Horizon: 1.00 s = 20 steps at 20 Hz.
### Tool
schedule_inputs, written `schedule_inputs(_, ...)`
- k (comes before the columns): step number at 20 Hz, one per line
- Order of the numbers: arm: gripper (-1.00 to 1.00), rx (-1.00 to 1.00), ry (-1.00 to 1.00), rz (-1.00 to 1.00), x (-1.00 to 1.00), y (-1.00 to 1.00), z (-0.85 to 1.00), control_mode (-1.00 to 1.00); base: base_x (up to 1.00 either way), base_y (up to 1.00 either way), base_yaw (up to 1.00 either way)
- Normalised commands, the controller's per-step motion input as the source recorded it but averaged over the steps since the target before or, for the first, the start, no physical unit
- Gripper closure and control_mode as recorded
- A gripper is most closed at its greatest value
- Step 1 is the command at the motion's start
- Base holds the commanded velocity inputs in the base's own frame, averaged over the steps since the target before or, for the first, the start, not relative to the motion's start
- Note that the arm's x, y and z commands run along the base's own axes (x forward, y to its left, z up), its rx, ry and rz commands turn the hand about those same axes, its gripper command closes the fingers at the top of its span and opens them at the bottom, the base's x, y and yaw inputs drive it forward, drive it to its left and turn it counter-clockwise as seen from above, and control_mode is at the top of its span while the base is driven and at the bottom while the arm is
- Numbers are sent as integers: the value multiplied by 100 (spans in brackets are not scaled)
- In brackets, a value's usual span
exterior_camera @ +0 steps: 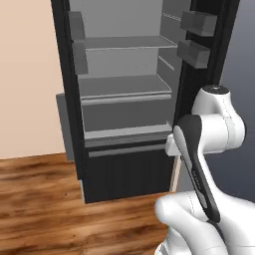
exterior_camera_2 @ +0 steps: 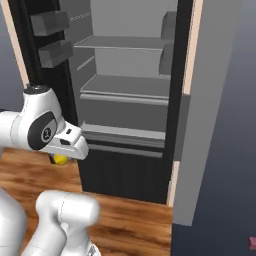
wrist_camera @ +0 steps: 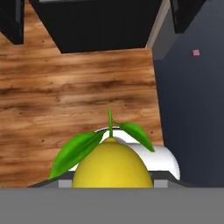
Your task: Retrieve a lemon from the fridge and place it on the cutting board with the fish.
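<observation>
The lemon (wrist_camera: 112, 164) is bright yellow with a green stem and two leaves, and it sits at the bottom centre of the hand view. It also shows as a yellow spot, the lemon (exterior_camera_2: 61, 159), under the white hand. My gripper (exterior_camera_2: 62, 156) is shut on it, held low over the wooden floor in front of the fridge (exterior_camera: 124, 89). The black fridge (exterior_camera_2: 125, 85) stands open, its grey shelves bare. The lemon sits between the fingertips. The cutting board and the fish are out of view.
Both fridge doors stand open, and the door bins (exterior_camera: 196, 37) and door bins (exterior_camera_2: 50, 37) jut inward beside the arm. A wooden floor (wrist_camera: 78, 87) lies below. A dark floor (wrist_camera: 192, 109) runs to the right, with a small pink mark (wrist_camera: 196, 52) on it.
</observation>
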Motion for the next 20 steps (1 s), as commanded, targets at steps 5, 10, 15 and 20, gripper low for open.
schedule_inputs(5, 100, 0, 0, 0, 0, 0, 0, 100, -98, 6, 22)
schedule_inputs(10, 100, 0, 0, 0, 0, 0, 0, 100, -83, 21, 46)
schedule_inputs(15, 100, 0, 0, 0, 0, 0, 0, 100, -68, 56, 61)
schedule_inputs(20, 100, 0, 0, 0, 0, 0, 0, 100, -39, 84, 80)
